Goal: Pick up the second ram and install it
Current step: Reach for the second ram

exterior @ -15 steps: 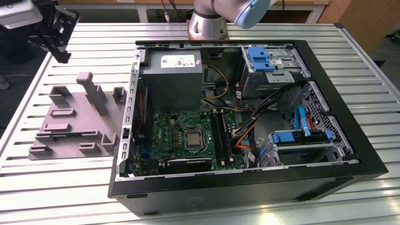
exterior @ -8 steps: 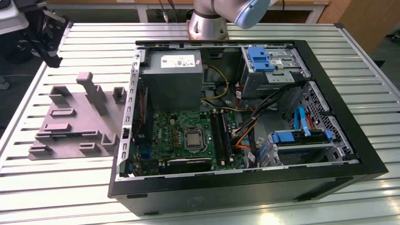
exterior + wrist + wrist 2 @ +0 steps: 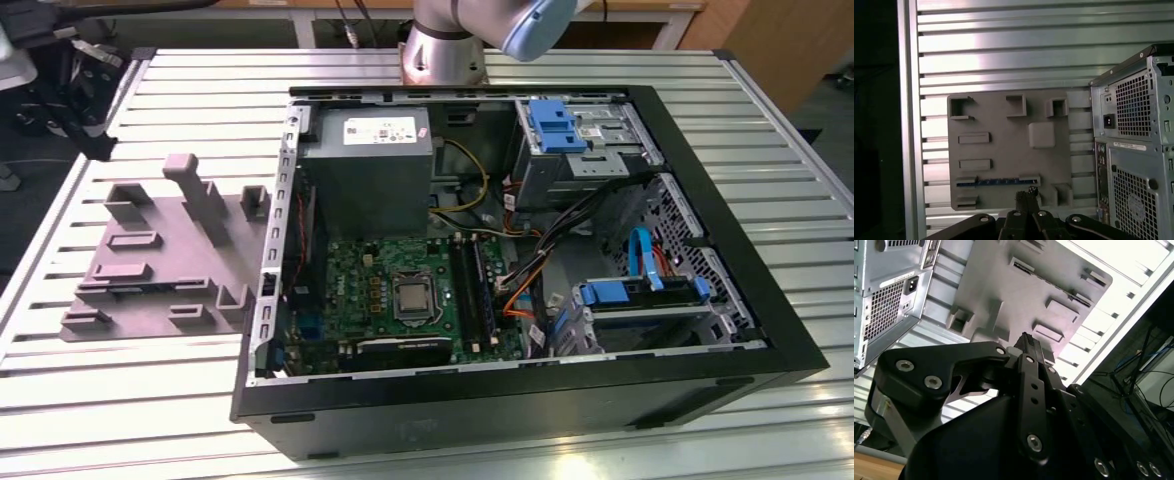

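Observation:
The second ram (image 3: pixel 996 182) is a thin blue-green stick lying on edge in a long slot of the grey holder plate (image 3: pixel 1004 150). In the first wrist view my gripper (image 3: pixel 1026 192) hovers well above the plate, its tips close to the ram's slot in the picture. The two black fingers are pressed together with nothing between them. The second wrist view shows the same shut gripper (image 3: pixel 1029 343) over the holder plate (image 3: pixel 1019 295). The motherboard (image 3: pixel 387 290) with its long black slots (image 3: pixel 470 285) lies inside the open computer case (image 3: pixel 534 405).
The holder plate (image 3: pixel 160 250) lies on the ribbed metal table at the exterior view's left of the case, with several raised blocks and posts. The case's rear panel (image 3: pixel 1134 150) stands beside the plate. Cables, a power supply (image 3: pixel 363 160) and blue drive clips (image 3: pixel 554 125) fill the case.

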